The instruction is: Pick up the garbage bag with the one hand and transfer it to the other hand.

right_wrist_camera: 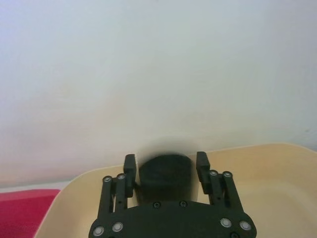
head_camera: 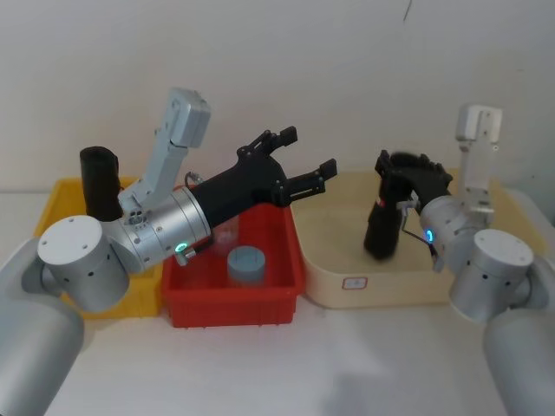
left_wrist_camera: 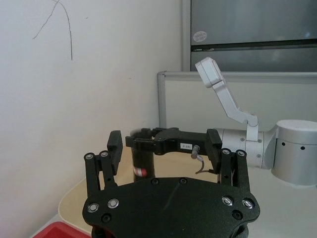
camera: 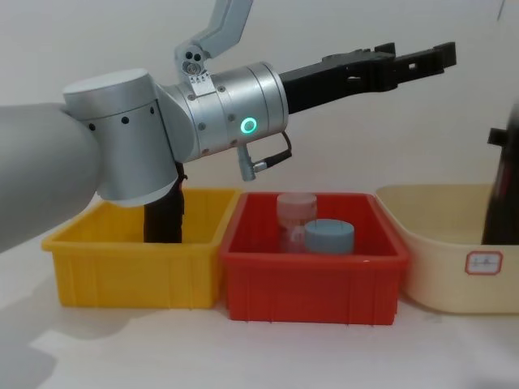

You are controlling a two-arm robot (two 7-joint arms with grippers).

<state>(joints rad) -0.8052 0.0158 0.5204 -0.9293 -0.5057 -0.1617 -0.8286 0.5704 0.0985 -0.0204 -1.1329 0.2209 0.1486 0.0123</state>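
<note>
The left gripper [head_camera: 309,150] hangs above the red bin [head_camera: 234,305], jaws spread wide and empty. Opposite it, the right gripper [right_wrist_camera: 165,166] releases the top of the garbage bag [head_camera: 381,230] (sticker [left_wrist_camera: 141,172] low on its side), which tilts inside the beige tub [head_camera: 381,290].

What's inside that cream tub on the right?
The garbage bag, a black roll, stands in the cream tub, with the right gripper at its top. The tub floor behind the roll is bare.
</note>
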